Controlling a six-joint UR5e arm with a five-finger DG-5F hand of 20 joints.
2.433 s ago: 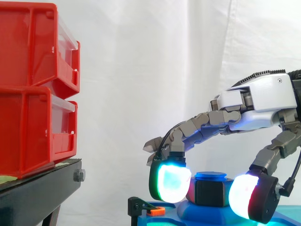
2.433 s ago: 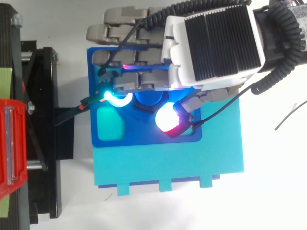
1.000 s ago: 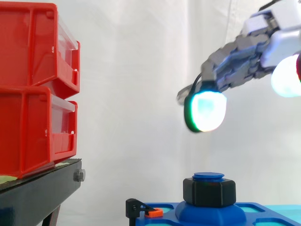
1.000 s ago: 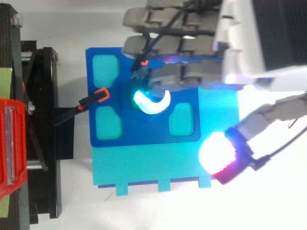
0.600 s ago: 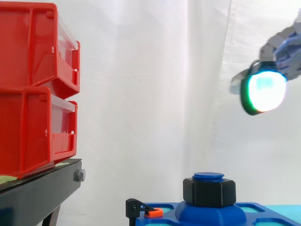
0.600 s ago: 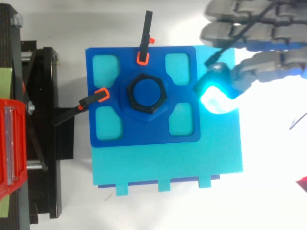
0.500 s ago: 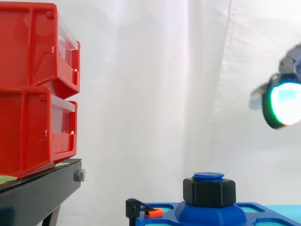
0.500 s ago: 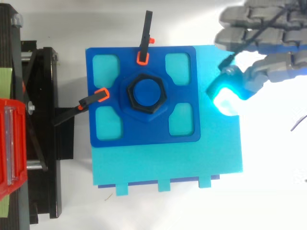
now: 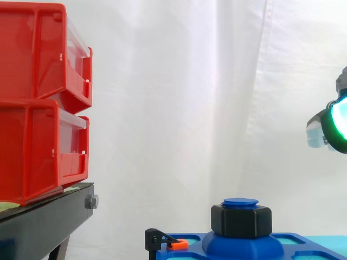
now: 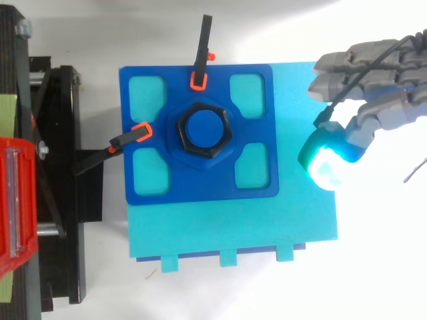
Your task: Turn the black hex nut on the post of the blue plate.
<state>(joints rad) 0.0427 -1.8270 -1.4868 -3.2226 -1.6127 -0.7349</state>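
The black hex nut (image 10: 203,131) sits on the blue post (image 9: 240,203) in the middle of the dark blue plate (image 10: 200,188). From the side the nut (image 9: 241,221) stands free, with nothing touching it. My hand (image 10: 373,100) hovers off the plate's right side, over the edge of the cyan base (image 10: 233,227), well apart from the nut. Its fingers are loosely extended and hold nothing. One fingertip (image 10: 327,160) glows cyan. In the side view a glowing fingertip (image 9: 337,127) shows at the right edge, high above the plate.
Two black clamps with orange tips (image 10: 200,60) (image 10: 123,141) hold the plate at its top and left edges. Two stacked red bins (image 9: 38,97) stand on the black stand (image 9: 43,222) to the left. A white curtain hangs behind.
The hand, earlier shut around the nut, has let go, risen and pulled away to the right. The nut stays on the post.
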